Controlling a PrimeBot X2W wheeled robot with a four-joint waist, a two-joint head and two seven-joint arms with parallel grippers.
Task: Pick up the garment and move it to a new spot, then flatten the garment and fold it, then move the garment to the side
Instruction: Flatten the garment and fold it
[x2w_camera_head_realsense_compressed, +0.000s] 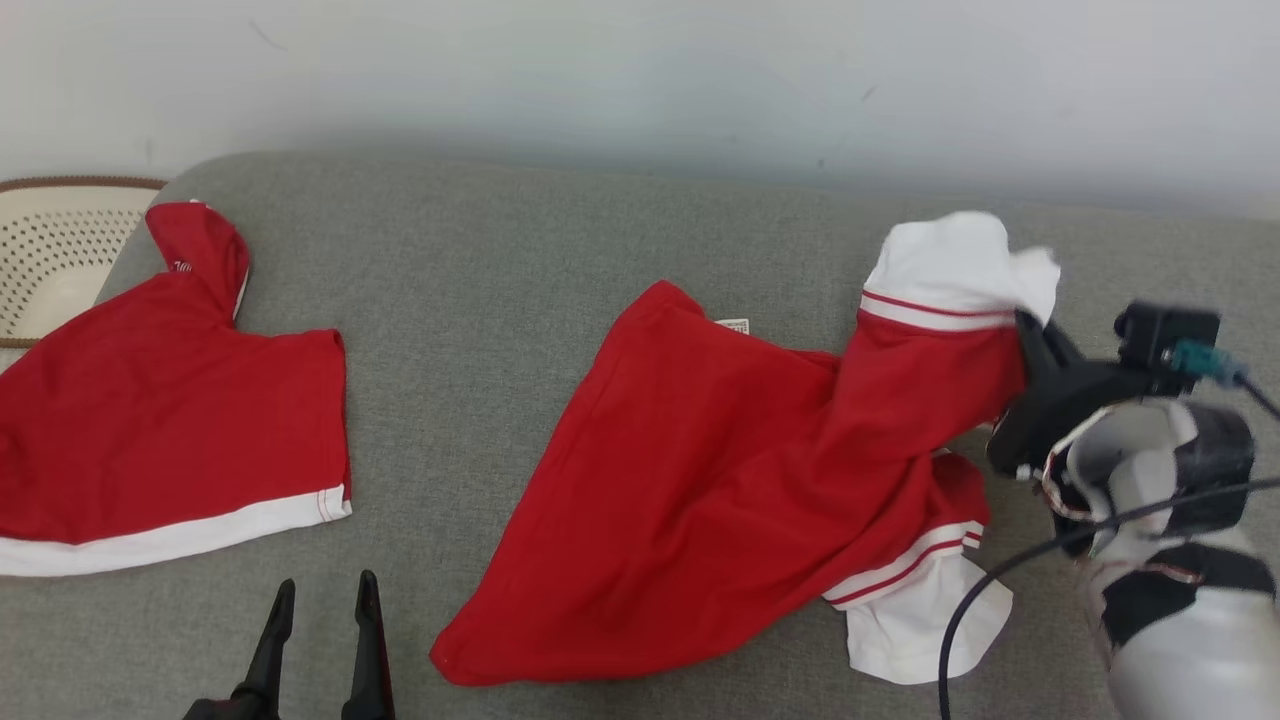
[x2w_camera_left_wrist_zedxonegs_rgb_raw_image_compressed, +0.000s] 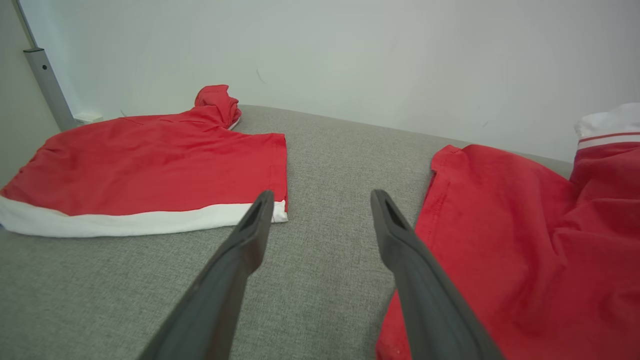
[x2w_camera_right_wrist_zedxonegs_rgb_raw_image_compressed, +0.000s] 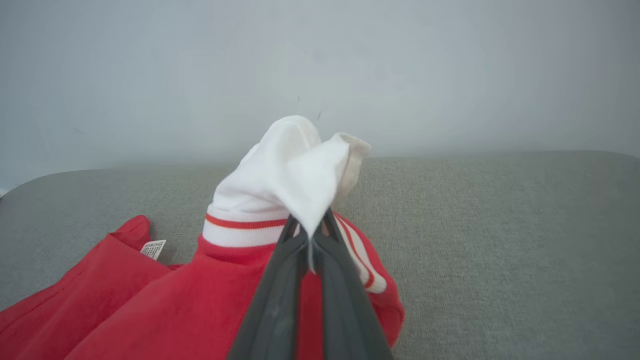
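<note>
Pale wall (x2w_camera_head_realsense_compressed: 640, 70) at rear; grey woven-fabric surface (x2w_camera_head_realsense_compressed: 480, 260) below it carries all items.

Item 1, task piece: crumpled red cloth garment (x2w_camera_head_realsense_compressed: 700, 470) w/ white, red-striped cuffs. It lies centre-right on the surface, body spread twd the front, one sleeve raised at the right. Holding that sleeve's white cuff (x2w_camera_right_wrist_zedxonegs_rgb_raw_image_compressed: 295, 170) is the right end effector (x2w_camera_head_realsense_compressed: 1024, 322), fingers closed tight w/ cloth pinched between. Judgement: the cuff gives a firm edge for lifting and carrying the piece to a new spot. This is the pick-up stage; most of the cloth lies on the surface.

Item 2: second red garment w/ white hem band (x2w_camera_head_realsense_compressed: 170, 420), laid flat at far left, well apart from item 1. Prob. parked aside as done.

Between the two garments, over bare fabric, the left end effector (x2w_camera_head_realsense_compressed: 327, 582) stands spread wide, gripping nothing. Prob. in reserve for flattening.

Container: cream perforated basket w/ brown rim (x2w_camera_head_realsense_compressed: 80, 182), off the left rear corner. Nothing visible in the part seen; rest cut off.
</note>
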